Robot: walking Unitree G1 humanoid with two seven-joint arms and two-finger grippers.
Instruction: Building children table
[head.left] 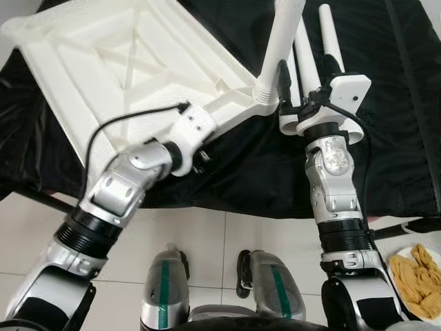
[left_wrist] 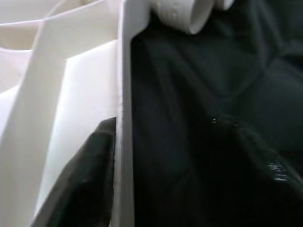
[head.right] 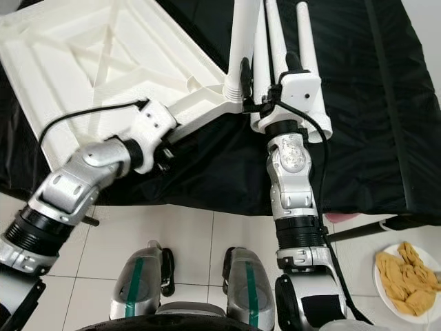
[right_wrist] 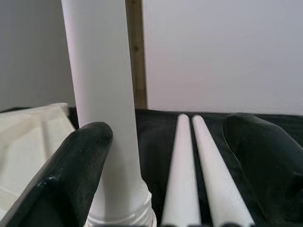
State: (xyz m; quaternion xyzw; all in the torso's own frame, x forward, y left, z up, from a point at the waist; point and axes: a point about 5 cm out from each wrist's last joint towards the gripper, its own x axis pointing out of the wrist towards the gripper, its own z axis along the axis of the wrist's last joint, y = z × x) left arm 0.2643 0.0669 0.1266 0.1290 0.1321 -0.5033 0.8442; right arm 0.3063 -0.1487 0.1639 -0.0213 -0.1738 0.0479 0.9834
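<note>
No readable text, labels, brands, numbers or signs anywhere: none on the white tabletop [head.left: 131,62], the table legs [head.left: 331,38], the black cloth [head.left: 393,103] or the robot's arms.

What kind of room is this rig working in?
Probably a home room used as an assembly spot: white tiled floor, a surface draped in black cloth holding an upturned white plastic tabletop and loose legs, and a crumpled yellow cloth on a round white surface.
</note>
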